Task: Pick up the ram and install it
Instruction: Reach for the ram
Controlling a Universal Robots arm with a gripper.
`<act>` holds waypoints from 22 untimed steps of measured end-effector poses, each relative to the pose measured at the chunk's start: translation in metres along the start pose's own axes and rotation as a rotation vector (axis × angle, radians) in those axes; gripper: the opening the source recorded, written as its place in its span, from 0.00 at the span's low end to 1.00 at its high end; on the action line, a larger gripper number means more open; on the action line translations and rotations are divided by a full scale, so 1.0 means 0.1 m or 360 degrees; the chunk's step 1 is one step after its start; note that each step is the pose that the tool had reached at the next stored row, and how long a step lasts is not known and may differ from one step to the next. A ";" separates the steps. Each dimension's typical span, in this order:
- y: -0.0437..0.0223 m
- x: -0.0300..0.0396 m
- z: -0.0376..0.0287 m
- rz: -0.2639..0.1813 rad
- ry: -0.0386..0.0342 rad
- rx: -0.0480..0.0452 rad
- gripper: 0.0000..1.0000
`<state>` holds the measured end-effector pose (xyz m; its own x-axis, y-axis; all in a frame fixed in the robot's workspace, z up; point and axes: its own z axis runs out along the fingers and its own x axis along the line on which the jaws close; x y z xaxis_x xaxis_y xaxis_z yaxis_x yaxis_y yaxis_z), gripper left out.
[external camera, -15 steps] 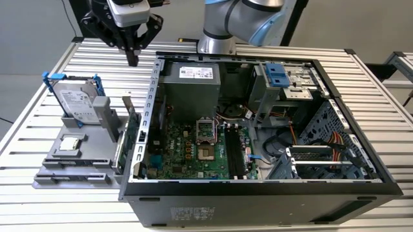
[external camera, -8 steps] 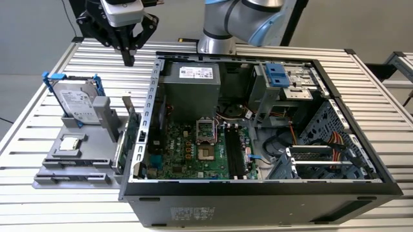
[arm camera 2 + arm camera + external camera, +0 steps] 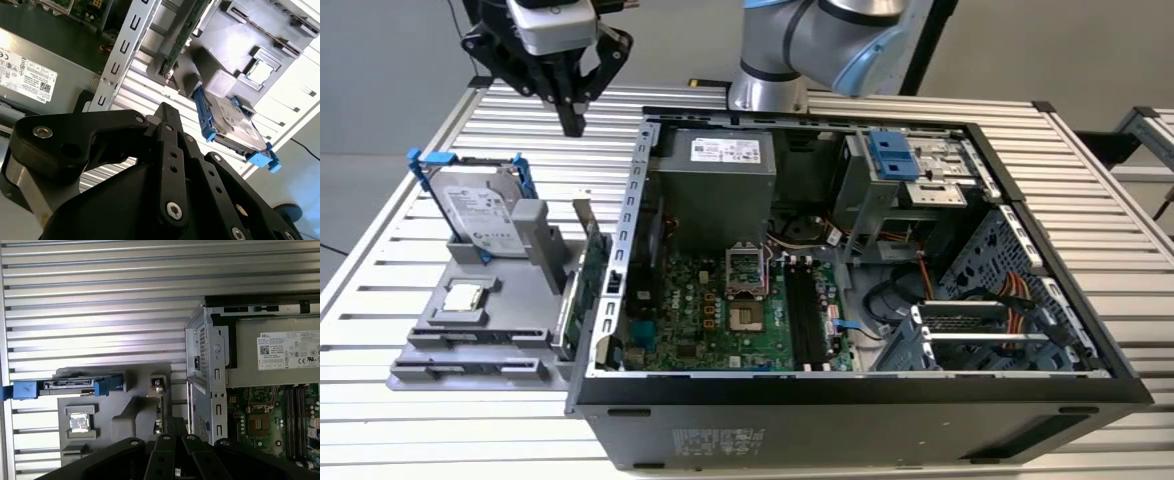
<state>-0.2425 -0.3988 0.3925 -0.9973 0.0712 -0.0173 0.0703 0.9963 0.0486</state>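
Ram [image 3: 564, 322] on edge in fixture [image 3: 467, 345], long axis pointing toward case [image 3: 854, 400], gripper [image 3: 571, 126] fingers pressed together, empty

Slatted metal table in a plain grey room.
The table [image 3: 440, 140] is made of pale ribbed aluminium slats, and light glares brightly off them in both wrist views. A second slatted table [image 3: 1154, 125] stands apart at the exterior view's right. Past the table edges lies grey floor [image 3: 367, 200], with a thin black cable [image 3: 331, 247] on it.
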 end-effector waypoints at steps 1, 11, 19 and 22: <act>-0.001 0.017 -0.001 0.0000 0.0000 0.0000 0.00; -0.014 0.195 -0.004 0.0000 0.0000 0.0000 0.00; -0.023 0.332 -0.007 0.0000 0.0000 0.0000 0.00; -0.027 0.377 -0.007 0.0000 0.0000 0.0000 0.00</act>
<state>-0.2803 -0.3988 0.3925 -0.9973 0.0712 -0.0174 0.0703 0.9963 0.0487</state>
